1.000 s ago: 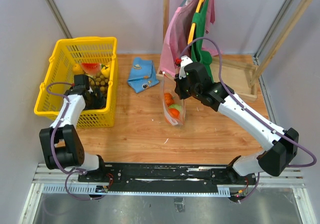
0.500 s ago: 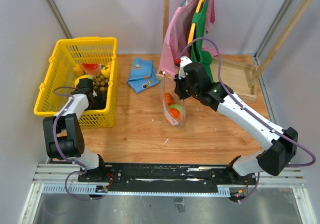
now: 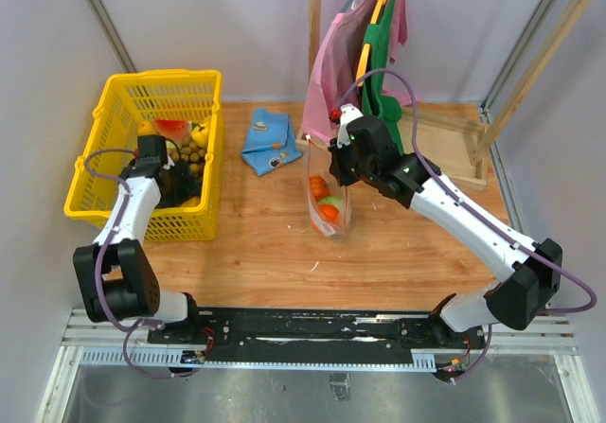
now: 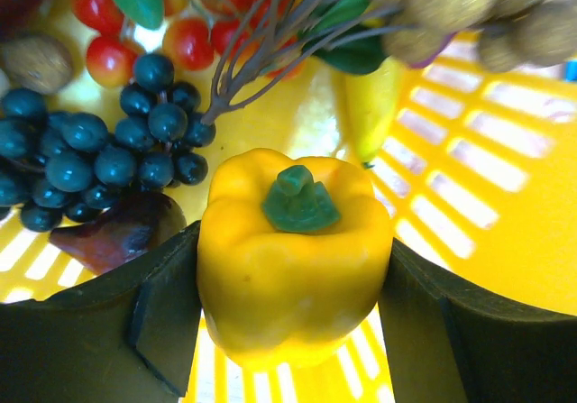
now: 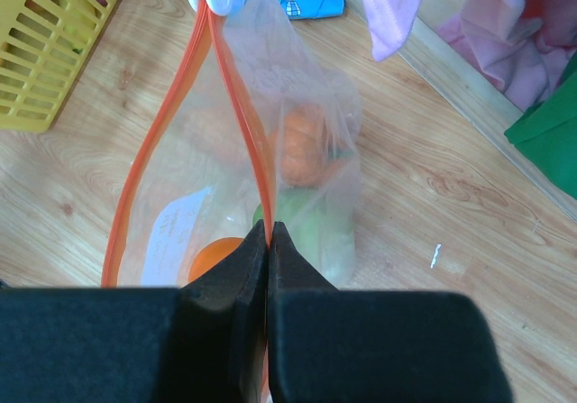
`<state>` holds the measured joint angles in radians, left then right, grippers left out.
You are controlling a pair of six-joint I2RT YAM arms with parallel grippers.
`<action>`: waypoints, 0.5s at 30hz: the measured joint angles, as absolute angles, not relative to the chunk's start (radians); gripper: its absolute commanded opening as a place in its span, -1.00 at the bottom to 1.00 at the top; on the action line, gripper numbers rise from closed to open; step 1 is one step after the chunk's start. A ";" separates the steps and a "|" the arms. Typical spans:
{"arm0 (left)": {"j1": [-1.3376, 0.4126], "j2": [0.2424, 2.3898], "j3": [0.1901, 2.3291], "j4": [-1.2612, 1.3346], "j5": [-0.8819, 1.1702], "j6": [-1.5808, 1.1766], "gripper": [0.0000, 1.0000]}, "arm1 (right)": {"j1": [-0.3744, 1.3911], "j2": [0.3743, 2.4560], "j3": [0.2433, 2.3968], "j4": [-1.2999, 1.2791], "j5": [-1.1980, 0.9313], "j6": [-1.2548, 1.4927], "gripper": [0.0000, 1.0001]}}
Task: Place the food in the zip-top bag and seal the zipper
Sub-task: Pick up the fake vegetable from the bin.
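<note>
I record a yellow pepper [image 4: 293,259] with a green stem, dark blue-black grapes [image 4: 90,151] and red cherries [image 4: 189,42] in a yellow lattice basket [image 3: 166,76]. The clear bag [image 5: 315,87] carries an orange-red zipper [image 5: 237,105], and orange fruit [image 5: 305,146] shows through. The cloth [image 3: 269,139] is blue and printed, the table [image 3: 265,253] wood-grained.

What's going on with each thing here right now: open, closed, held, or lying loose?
Zip-top bag: held upright, mouth open, fruit pieces inside.
Zipper: unsealed, one strip pinched by the right gripper.
Yellow pepper: clamped by the left gripper, inside the basket.
Grapes: lying loose in the basket.
Blue cloth: folded, on the table.
</note>
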<state>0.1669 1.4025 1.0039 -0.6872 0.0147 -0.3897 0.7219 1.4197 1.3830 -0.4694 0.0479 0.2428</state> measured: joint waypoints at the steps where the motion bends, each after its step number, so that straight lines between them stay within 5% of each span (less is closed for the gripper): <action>1: 0.167 1.388 1.020 -0.691 0.010 -0.390 -0.13 | 0.722 1.420 1.383 -0.469 0.048 0.243 -0.99; 15: 0.150 1.234 1.214 -0.751 0.001 -0.389 -0.17 | 0.806 1.427 1.456 -0.506 0.189 0.182 -0.99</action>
<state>0.1497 1.2335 1.2137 -0.7509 0.0013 -0.3889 0.8059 1.4273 1.4563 -0.5056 0.1894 0.1822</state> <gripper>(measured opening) 0.702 0.011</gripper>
